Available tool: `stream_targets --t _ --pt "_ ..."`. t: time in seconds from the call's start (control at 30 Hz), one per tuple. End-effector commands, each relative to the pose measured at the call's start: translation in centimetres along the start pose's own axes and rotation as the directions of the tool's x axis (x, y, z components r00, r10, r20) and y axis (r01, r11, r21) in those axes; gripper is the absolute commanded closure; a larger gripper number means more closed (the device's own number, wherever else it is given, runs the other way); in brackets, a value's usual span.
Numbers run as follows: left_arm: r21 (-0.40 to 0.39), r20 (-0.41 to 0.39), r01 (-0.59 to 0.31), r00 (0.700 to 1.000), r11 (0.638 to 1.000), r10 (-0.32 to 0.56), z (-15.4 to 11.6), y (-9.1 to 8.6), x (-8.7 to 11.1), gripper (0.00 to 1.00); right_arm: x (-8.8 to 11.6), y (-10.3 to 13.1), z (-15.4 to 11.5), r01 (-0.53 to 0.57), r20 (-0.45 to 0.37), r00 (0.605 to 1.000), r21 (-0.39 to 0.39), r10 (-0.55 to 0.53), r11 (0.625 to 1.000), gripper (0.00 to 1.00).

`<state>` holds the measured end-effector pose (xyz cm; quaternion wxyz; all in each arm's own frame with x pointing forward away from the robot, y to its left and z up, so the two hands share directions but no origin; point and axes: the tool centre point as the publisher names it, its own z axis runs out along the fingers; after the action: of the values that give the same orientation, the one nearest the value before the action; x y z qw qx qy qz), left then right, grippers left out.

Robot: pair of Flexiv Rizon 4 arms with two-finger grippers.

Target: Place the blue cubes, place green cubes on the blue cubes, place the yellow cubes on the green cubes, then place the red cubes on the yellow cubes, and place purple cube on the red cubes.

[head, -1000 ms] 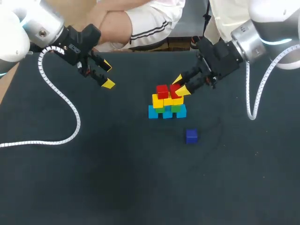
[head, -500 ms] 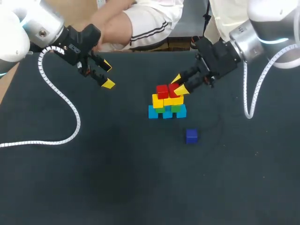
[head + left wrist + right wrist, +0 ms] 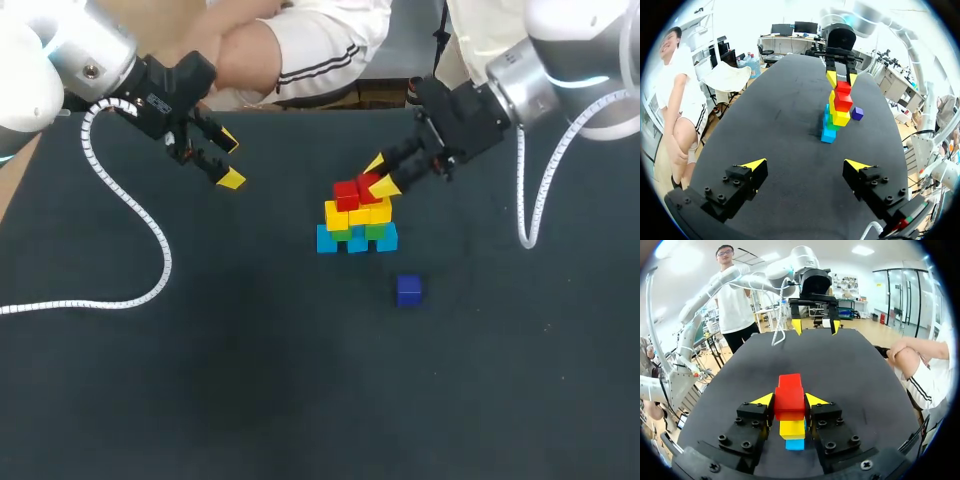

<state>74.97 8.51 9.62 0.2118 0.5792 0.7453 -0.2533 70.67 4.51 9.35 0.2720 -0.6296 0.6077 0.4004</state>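
While the left gripper [image 3: 230, 160] hangs above the left rear part of the dark matte table [image 3: 250, 380], its two yellow-tipped fingers stand wide apart with nothing between them. Toward the middle stands a small stack of cubes. Three light-blue cubes [image 3: 357, 241] sit in a row on the table, with green cubes [image 3: 377, 230] on them. Three yellow cubes [image 3: 337, 215] lie on the green layer, and two red cubes sit side by side on top. The left red cube [image 3: 346, 193] sits free on the yellow one below it. The right red cube [image 3: 368, 187] is held by the right gripper [image 3: 790, 400], which comes in from the rear right. Its wrist view shows both fingers pressed against the cube's sides. Whether this cube rests on the yellow layer or hangs just above it, I cannot tell. Right of the stack and nearer the front, apart from it, a single purple cube [image 3: 408, 290] lies on the table.
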Motion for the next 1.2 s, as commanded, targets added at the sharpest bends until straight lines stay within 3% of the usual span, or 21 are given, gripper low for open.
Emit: stream_targets --t 0.03,1.2 --pt "-0.001 0.002 -0.003 1.0 1.0 0.003 0.0 0.0 0.1 0.0 -0.2 1.1 0.0 -0.002 -0.008 1.0 0.023 0.003 1.0 1.0" --pt "-0.001 0.002 -0.003 1.0 1.0 0.003 0.0 0.0 0.1 0.0 0.8 0.3 0.3 -0.021 -0.005 1.0 0.006 0.022 1.0 1.0"
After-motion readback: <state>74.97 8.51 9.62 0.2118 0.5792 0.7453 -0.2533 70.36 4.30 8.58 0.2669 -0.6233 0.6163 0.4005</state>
